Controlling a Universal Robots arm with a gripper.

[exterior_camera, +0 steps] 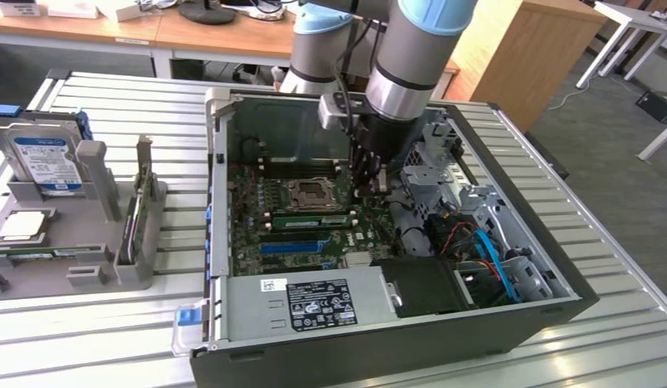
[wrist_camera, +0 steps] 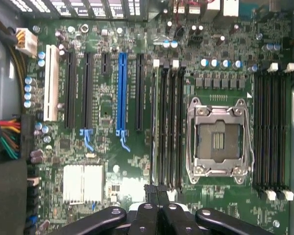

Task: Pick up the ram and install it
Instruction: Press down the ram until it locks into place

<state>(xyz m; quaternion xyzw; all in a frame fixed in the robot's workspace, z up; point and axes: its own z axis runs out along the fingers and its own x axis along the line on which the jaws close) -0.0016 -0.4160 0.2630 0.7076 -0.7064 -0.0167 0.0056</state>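
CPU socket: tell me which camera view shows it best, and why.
The wrist view. It looks straight onto the CPU socket, so its metal frame and open centre are plain. The exterior view shows the same socket at a slant on the motherboard, close beside the arm reaching into the case.

pincer [exterior_camera: 368, 187]: tips in view | hard drive [exterior_camera: 42, 158]: cut by exterior view's left edge
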